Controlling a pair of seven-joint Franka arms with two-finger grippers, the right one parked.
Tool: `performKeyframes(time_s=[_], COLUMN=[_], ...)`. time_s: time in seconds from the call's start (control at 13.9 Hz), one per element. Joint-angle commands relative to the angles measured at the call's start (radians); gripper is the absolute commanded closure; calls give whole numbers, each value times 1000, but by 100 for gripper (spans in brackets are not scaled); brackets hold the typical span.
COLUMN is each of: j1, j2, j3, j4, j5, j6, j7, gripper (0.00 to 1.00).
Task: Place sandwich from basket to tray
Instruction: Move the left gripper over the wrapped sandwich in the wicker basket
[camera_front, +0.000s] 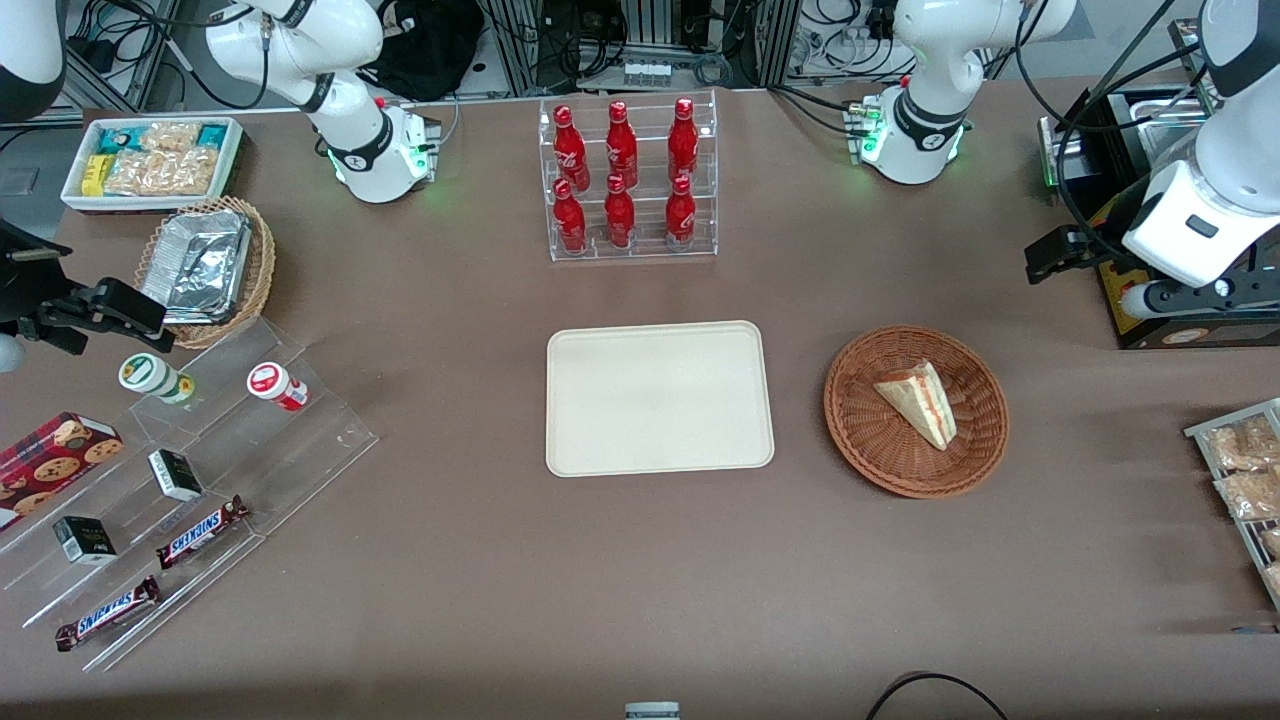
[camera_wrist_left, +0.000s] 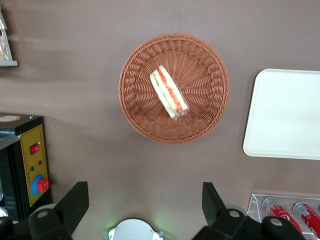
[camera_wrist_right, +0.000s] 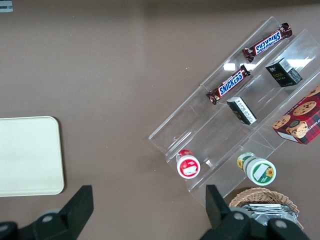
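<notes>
Since the sandwich (camera_front: 918, 401) lies on its side in the reddish woven basket (camera_front: 862, 432), a little off the bowl's middle, with its striped cut edge running at a slant, I judge the step in hand to be the approach and pick, and I would do it by turning the wrist until the fingers straddle the wedge across its two bread faces rather than along its length. I would come straight down over the thicker part of the wedge, stop short of the wicker so the fingertips do not snag the weave, and close gently, since soft bread will probably squash or let the filling slide. Lifting clear of the rim before travelling sideways should keep the basket from being dragged. The cream tray (camera_front: 600, 440) sits beside the basket, toward the parked arm's end of the table, near but not touching, and it is bare, so any spot near its middle will serve. My gripper (camera_wrist_left: 145, 205) hangs high above the table, farther from the front camera than the basket, looking straight down, with its fingers (camera_wrist_left: 74, 200) spread wide and nothing between them.
</notes>
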Motion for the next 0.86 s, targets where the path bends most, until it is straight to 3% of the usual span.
performKeyframes(time_s=[0.0, 0.36, 0.79], j1=[-4, -5, -15], j2=[3, 15, -4], j3=[2, 2, -1], j4=[-6, -98, -360], j5=[-1, 1, 3], j6=[28, 51, 333], j7=[27, 53, 52], gripper=[0, 0, 0])
